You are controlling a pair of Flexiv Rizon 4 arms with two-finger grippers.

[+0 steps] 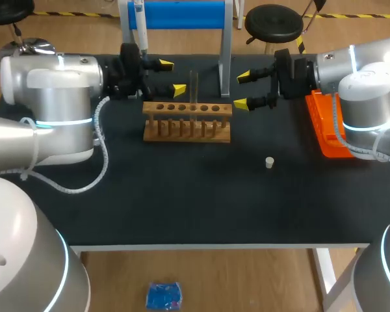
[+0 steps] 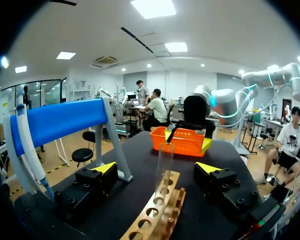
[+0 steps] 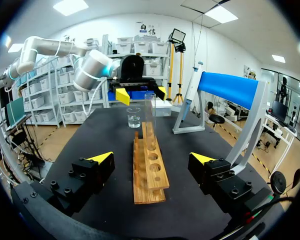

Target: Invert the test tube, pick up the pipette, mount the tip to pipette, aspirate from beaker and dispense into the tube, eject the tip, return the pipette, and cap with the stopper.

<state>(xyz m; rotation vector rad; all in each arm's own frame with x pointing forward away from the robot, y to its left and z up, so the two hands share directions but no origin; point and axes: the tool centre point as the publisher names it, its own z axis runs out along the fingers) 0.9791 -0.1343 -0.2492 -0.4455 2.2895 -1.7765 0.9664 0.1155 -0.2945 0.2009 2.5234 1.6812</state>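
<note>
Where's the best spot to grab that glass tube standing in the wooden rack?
Grip the test tube by its upper half, fingers coming in level from the side: it stands upright, its lower part sunk in the wooden rack, so only that glass is free.

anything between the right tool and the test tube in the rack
Nothing visible blocks it. The test tube stands upright in the wooden rack, straight ahead of the open right tool; only empty rack holes lie below that line.

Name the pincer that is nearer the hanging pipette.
The left pincer: the pipette hangs on the blue stand just behind it, while the right pincer sits past the test tube rack, by the orange basket.
</note>
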